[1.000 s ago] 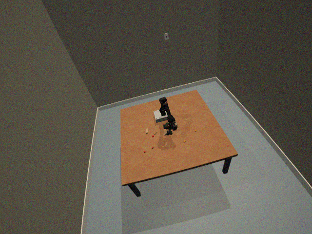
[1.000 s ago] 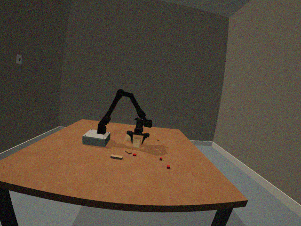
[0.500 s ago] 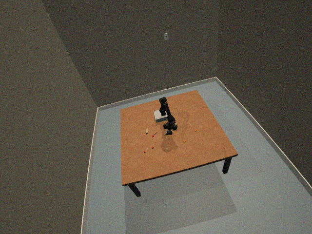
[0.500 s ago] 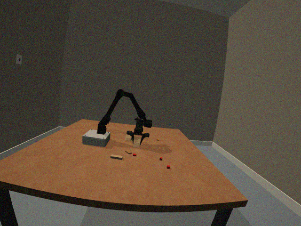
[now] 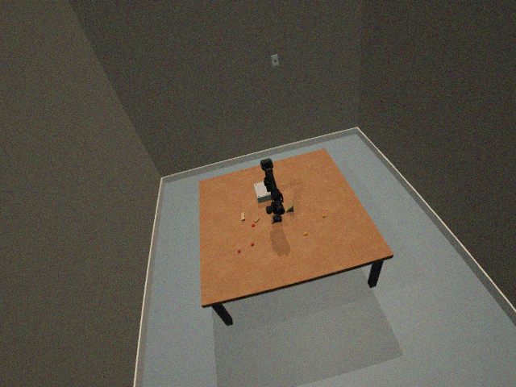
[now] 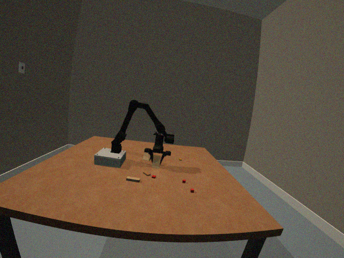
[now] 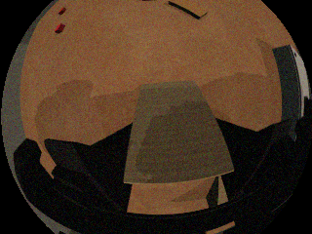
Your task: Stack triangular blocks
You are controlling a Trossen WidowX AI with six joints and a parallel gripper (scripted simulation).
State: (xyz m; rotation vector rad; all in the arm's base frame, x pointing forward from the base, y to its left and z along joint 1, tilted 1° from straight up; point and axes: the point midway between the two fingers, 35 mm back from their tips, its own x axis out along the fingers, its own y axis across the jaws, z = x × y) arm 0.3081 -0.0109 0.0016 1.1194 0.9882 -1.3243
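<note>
While my fingers press on the near triangular block [image 6: 156, 160], it stands on the table [image 6: 83, 200] at centre frame.

Wrist view: that block [image 7: 177, 136] fills the middle of the picture, my dark fingers flanking it left and right; my gripper [image 6: 157, 156] is closed on it, not wide. Exterior view: the second triangular block [image 6: 146, 156] sits just left of and behind the held one; I cannot tell whether the two touch. Top view: second block [image 5: 290, 206] shows just right of my wrist. My arm arches up from the grey base [image 6: 109, 158], left of centre. Lower, toward the frame bottom: a flat tan bar [image 6: 133, 179], a small dark strip [image 6: 146, 173], three red cubes [image 6: 153, 176] trailing right. One small orange piece [image 6: 180, 159] lies right of my gripper, well apart.
</note>
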